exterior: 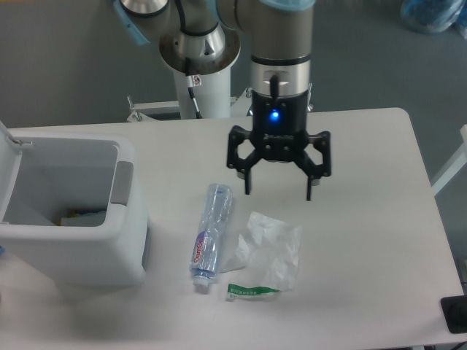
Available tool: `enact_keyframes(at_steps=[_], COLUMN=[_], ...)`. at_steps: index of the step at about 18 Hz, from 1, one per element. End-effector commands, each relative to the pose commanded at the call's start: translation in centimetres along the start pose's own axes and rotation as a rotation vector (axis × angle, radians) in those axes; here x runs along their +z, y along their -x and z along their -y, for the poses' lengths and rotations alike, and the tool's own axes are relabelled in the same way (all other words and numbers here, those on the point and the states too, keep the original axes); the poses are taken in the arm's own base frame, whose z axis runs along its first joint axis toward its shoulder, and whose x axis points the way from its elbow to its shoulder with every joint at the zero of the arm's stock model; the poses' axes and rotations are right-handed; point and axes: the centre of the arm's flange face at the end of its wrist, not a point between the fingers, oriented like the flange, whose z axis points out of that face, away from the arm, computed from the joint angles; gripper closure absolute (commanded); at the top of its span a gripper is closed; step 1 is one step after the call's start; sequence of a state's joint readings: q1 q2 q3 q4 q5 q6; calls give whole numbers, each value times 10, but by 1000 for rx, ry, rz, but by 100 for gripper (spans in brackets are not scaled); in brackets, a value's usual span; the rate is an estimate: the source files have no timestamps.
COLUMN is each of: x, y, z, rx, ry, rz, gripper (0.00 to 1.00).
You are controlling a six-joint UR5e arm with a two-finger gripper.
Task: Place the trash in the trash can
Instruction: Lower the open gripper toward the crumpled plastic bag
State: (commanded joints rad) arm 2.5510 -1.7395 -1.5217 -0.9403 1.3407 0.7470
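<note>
- Gripper (278, 192): black, two-fingered, blue light lit on its body; jaws spread wide, holding nothing, fingertips pointing down above the table (365, 240).
- Bottle (211, 235): clear plastic, flattened, label in red lettering near the capped end. Long axis runs nearly front to back with a slight tilt; cap end toward the front edge, base toward the gripper. It lies below and left of the left finger in the picture, apart from it.
- Wrapper (268, 251): crumpled, translucent white, with a green printed strip (251, 292) at its front edge. It lies directly in front of the gripper, just beside the bottle on the right.
- Trash can (80, 244): boxy, white-grey, grey handle patch on its side, lid (9, 171) raised at the left; some contents visible inside. It stands well left of the gripper, near the bottle.
</note>
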Motion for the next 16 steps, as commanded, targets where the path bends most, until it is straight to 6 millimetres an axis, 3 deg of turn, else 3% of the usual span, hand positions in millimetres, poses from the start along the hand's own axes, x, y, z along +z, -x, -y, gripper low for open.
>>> enact_keyframes(at_steps=[7,16], x=[16,80], y=[9,3], z=[-7,-33], rx=[40,3], ry=[46,52], rz=[23,19], gripper=[0,0])
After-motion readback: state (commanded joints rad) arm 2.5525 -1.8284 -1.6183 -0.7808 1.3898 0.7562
